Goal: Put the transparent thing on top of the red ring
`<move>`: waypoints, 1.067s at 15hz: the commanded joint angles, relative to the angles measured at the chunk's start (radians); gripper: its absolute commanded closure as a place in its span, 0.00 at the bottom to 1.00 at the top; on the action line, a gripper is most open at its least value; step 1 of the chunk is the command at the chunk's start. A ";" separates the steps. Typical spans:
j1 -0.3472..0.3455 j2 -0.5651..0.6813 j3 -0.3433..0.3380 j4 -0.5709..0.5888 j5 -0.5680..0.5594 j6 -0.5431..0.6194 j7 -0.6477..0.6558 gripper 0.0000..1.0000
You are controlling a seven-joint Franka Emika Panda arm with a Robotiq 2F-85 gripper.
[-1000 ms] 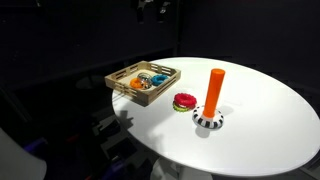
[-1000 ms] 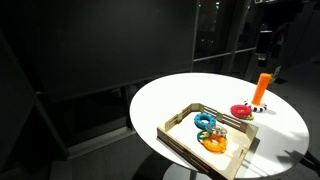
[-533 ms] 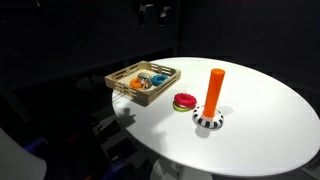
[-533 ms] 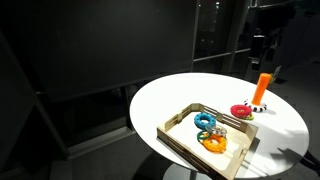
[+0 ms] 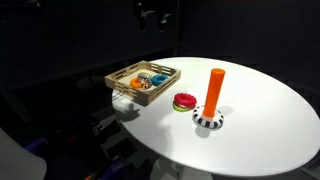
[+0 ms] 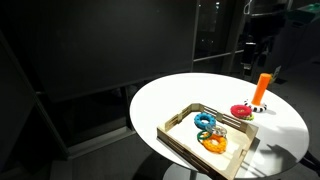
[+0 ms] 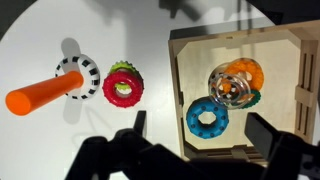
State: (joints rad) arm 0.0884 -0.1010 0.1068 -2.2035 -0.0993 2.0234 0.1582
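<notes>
Hangs high above the white bench (image 7: 100,30) with the end effector (image 7: 200,128) spread wide, pinching nothing. In the wrist view, finds the transparent thing (image 7: 227,88) inside the wooden tray (image 7: 178,100), lying on the orange ring (image 7: 250,70), at 1 o'clock from the blue ring (image 7: 194,118). Places the red ring (image 7: 110,88) out on the bench at 9 o'clock from the tray, well apart from the transparent thing and just beside the striped base (image 7: 85,68) of the orange peg (image 7: 35,99), at that base's 3 o'clock. In both exterior views, shows the peg upright.
</notes>
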 commanded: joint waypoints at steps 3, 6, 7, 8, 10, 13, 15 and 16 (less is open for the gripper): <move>0.035 0.095 0.034 -0.011 -0.014 0.194 0.055 0.00; 0.060 0.168 0.044 -0.010 -0.010 0.277 0.068 0.00; 0.068 0.191 0.044 -0.009 -0.010 0.294 0.072 0.00; 0.073 0.218 0.043 -0.008 -0.003 0.309 0.070 0.00; 0.081 0.264 0.040 -0.004 0.003 0.329 0.062 0.00; 0.090 0.331 0.038 0.007 0.010 0.341 0.049 0.00; 0.096 0.370 0.039 0.014 0.014 0.343 0.044 0.00; 0.099 0.388 0.040 0.017 0.018 0.343 0.041 0.00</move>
State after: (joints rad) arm 0.1757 0.2387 0.1477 -2.2142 -0.0993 2.3655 0.2087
